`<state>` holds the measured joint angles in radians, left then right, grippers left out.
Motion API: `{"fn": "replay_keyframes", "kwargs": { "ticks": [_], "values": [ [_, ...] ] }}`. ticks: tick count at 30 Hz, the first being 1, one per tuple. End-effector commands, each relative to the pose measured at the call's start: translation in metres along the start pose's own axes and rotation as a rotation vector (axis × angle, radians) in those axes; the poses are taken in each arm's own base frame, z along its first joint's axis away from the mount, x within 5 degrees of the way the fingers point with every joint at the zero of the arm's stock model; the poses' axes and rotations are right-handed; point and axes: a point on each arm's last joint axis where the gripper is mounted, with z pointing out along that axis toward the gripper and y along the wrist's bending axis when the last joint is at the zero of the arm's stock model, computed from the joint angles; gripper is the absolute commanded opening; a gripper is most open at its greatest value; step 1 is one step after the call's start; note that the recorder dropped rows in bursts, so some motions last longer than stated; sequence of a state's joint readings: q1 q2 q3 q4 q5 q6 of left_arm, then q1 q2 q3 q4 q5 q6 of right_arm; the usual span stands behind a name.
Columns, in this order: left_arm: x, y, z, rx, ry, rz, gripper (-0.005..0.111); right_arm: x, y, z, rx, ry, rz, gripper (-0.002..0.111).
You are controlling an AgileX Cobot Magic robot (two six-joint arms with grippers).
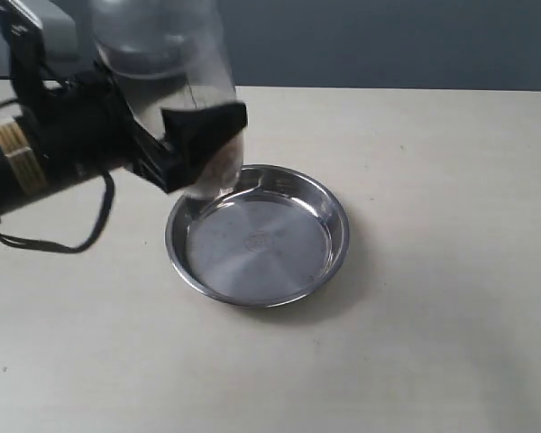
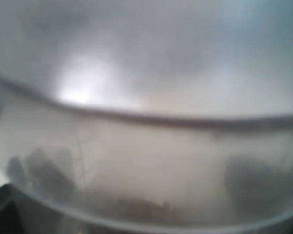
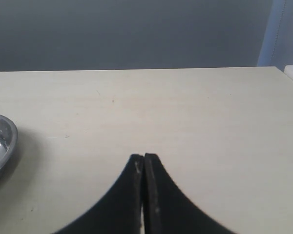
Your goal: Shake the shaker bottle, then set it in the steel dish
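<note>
On the beige tabletop [image 1: 433,162] sits a round shiny stainless-steel dish [image 1: 335,236], its left rim partly hidden behind the black arm. The left gripper [image 1: 191,149] has its black fingers [image 1: 207,124] clamped around the clear plastic shaker bottle [image 1: 167,63], which hangs over that rim. It's hard to tell whether they touch. The right gripper [image 3: 144,168] waits beside the dish, fingers pressed together, empty.

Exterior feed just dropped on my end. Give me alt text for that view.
The left gripper holds the blurred shaker bottle in the air, its base overlapping the steel dish's upper-left rim in this view. The dish sits empty on the pale table.
</note>
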<state>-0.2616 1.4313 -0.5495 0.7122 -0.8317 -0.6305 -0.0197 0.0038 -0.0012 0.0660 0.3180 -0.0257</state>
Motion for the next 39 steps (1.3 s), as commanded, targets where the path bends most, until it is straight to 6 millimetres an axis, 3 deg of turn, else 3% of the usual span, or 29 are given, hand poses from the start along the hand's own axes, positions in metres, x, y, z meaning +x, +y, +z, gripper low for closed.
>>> {"fn": "replay_keyframes", "kwargs": {
  "ticks": [1, 3, 5, 8, 10, 11, 13, 15, 17, 19, 21, 23, 24, 26, 27, 28, 29, 30, 33, 34, 36, 37, 39],
  "values": [
    [0.000, -0.015, 0.017, 0.126, -0.031, 0.003, 0.000, -0.001, 0.000, 0.000, 0.002, -0.015, -0.001, -0.001],
    [-0.038, -0.021, 0.017, 0.135, -0.150, 0.057, 0.000, -0.001, 0.000, 0.000, 0.002, -0.015, -0.001, -0.001],
    [-0.052, -0.019, 0.017, 0.059, -0.129, 0.070, 0.000, -0.001, 0.000, 0.000, 0.002, -0.015, -0.001, -0.001],
    [-0.018, -0.011, 0.028, -0.007, 0.042, 0.032, 0.000, -0.001, 0.000, 0.000, 0.002, -0.015, -0.001, -0.001],
    [-0.011, -0.015, 0.031, 0.034, 0.040, 0.016, 0.000, -0.001, 0.000, 0.000, 0.002, -0.015, -0.001, -0.001],
    [-0.017, -0.018, 0.029, 0.063, -0.004, 0.021, 0.000, -0.001, 0.000, 0.000, 0.002, -0.015, -0.001, -0.001],
    [-0.050, -0.026, 0.023, 0.108, -0.183, 0.044, 0.000, -0.001, 0.000, 0.000, 0.002, -0.015, -0.001, -0.001],
    [-0.073, -0.031, 0.015, 0.092, -0.240, 0.099, 0.000, -0.001, 0.000, 0.000, 0.002, -0.015, -0.001, -0.001],
    [-0.024, -0.024, 0.031, 0.012, 0.015, 0.075, 0.000, -0.001, 0.000, 0.000, 0.002, -0.015, -0.001, -0.001],
    [0.011, -0.018, 0.039, -0.003, 0.100, -0.012, 0.000, -0.001, 0.000, 0.000, 0.002, -0.015, -0.001, -0.001],
    [0.000, -0.024, 0.040, 0.068, -0.015, -0.018, 0.000, -0.001, 0.000, 0.000, 0.002, -0.015, -0.001, -0.001],
    [-0.036, -0.034, 0.031, 0.121, -0.176, 0.033, 0.000, -0.001, 0.000, 0.000, 0.002, -0.015, -0.001, -0.001],
    [-0.051, -0.035, 0.025, 0.076, -0.179, 0.101, 0.000, -0.001, 0.000, 0.000, 0.002, -0.015, -0.001, -0.001],
    [-0.011, -0.019, 0.031, -0.046, 0.037, 0.035, 0.000, -0.001, 0.000, 0.000, 0.002, -0.015, -0.001, -0.001],
    [-0.002, -0.020, 0.034, -0.006, 0.009, 0.013, 0.000, -0.001, 0.000, 0.000, 0.002, -0.015, -0.001, -0.001],
    [-0.012, -0.025, 0.032, 0.032, -0.051, 0.029, 0.000, -0.001, 0.000, 0.000, 0.002, -0.015, -0.001, -0.001],
    [-0.041, -0.035, 0.022, 0.083, -0.183, 0.074, 0.000, -0.001, 0.000, 0.000, 0.002, -0.015, -0.001, -0.001],
    [-0.049, -0.039, 0.019, 0.066, -0.184, 0.083, 0.000, -0.001, 0.000, 0.000, 0.002, -0.015, -0.001, -0.001],
    [0.031, -0.026, 0.037, -0.043, 0.187, 0.007, 0.000, -0.001, 0.000, 0.000, 0.002, -0.015, -0.001, -0.001],
    [0.016, -0.036, 0.036, 0.045, 0.056, 0.025, 0.000, -0.001, 0.000, 0.000, 0.002, -0.015, -0.001, -0.001],
    [-0.047, -0.046, 0.023, 0.050, -0.194, 0.121, 0.000, -0.001, 0.000, 0.000, 0.002, -0.015, -0.001, -0.001],
    [-0.056, -0.043, 0.021, 0.001, -0.181, 0.121, 0.000, -0.001, 0.000, 0.000, 0.002, -0.015, -0.001, -0.001],
    [-0.011, -0.031, 0.030, -0.057, 0.034, 0.070, 0.000, -0.001, 0.000, 0.000, 0.002, -0.015, -0.001, -0.001]
  ]
}}
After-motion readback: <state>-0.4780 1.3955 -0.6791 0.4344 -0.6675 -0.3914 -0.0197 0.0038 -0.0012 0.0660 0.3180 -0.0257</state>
